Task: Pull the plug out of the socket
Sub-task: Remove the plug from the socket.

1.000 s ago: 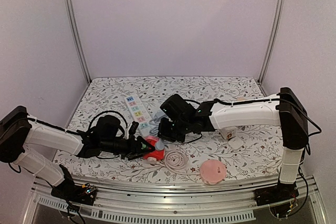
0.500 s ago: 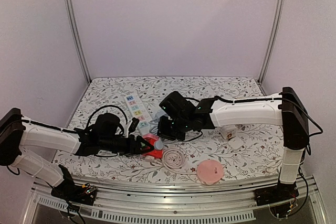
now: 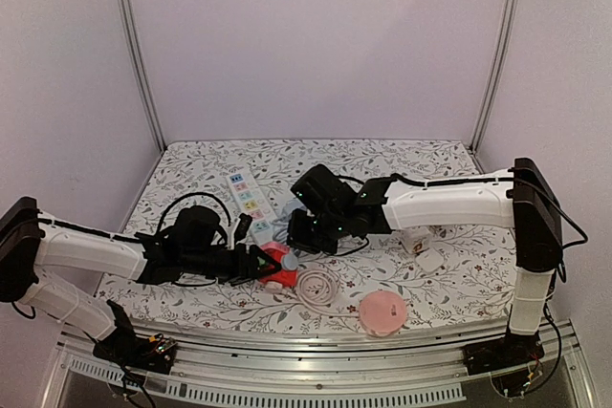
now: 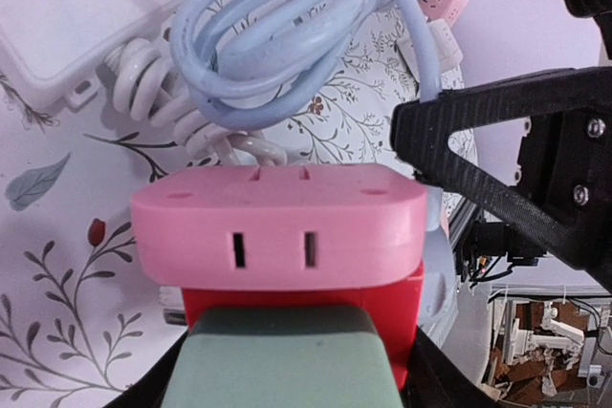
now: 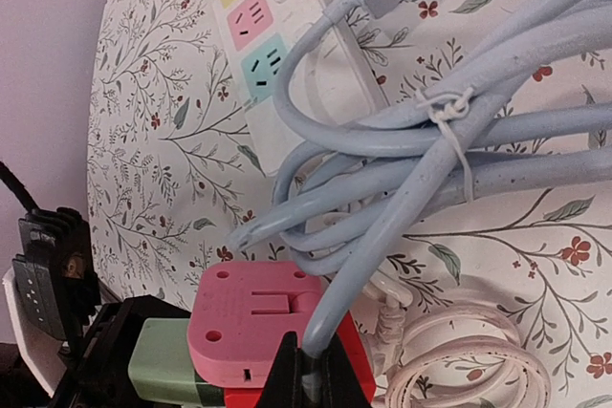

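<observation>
Top ext. view: the L arm is reaching in low from the left, its left gripper (image 3: 260, 263) lying near the front-centre of the floral table (image 3: 402, 164) and closing round the pink socket block (image 3: 275, 257). L wrist view: the block, pink top w/ two slots over a red base, is sitting betw. the left gripper's black fingers, its own green face below. The jaws are prob. clamping the block, though contact is not clearly visible. The R arm is stretching across from the right, w/ the right gripper (image 5: 308, 381) pointing at the same block. R wrist view: its black fingertips are pinching shut on the pale-blue cable (image 5: 411, 169) right where it is meeting the block's edge; the plug itself cannot be made out there. The cable is looping in a bundle, bound w/ a twist tie (image 5: 445, 102), just behind the block and beside the white power strip (image 3: 247, 196) w/ coloured outlets. A coiled whitish cord (image 3: 316, 288) is lying just right of the block. A pink disc (image 3: 385, 312) is resting nearer the front edge. A small white adapter (image 3: 428, 260) is lying apart to the right.
</observation>
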You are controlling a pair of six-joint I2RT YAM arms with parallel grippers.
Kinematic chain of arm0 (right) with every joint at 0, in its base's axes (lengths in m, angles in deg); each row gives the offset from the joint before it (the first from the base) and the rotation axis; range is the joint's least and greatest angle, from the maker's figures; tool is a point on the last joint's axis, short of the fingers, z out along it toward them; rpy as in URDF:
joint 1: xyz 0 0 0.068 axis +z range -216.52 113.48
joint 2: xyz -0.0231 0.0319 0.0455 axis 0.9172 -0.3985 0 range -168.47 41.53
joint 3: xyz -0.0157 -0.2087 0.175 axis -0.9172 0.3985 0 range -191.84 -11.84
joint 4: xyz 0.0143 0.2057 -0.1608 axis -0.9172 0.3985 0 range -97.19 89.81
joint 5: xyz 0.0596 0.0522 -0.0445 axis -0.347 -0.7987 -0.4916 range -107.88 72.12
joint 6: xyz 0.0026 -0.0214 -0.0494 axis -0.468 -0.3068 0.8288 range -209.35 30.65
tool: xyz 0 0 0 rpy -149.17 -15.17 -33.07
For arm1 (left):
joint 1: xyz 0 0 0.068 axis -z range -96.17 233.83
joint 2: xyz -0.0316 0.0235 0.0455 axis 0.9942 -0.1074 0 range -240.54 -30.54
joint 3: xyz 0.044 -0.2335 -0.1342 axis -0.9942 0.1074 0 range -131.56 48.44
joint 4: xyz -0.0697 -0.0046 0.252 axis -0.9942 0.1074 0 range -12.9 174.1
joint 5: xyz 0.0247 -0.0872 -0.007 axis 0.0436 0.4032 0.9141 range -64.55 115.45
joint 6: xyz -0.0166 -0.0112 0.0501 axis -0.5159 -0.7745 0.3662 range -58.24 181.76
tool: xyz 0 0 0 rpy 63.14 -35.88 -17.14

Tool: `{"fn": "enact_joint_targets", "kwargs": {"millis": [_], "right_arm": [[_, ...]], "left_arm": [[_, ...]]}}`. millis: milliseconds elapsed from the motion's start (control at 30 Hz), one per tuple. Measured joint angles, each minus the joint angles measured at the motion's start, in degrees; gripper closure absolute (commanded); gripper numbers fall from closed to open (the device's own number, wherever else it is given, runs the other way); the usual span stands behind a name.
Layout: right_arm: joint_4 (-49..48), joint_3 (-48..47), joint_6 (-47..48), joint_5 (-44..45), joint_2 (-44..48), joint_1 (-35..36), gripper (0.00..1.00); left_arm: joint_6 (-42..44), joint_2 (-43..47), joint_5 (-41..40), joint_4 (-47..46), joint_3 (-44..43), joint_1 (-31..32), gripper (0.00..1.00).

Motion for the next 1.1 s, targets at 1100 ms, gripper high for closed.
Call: {"fn": "enact_joint_targets", "kwargs": {"millis": [1100], "right_arm": [[-2.2, 4.3, -1.8, 1.8, 3.8, 1.6, 1.0]], "left_arm": [[3.7, 1.5, 1.6, 0.7, 0.0, -0.7, 0.65]]}}
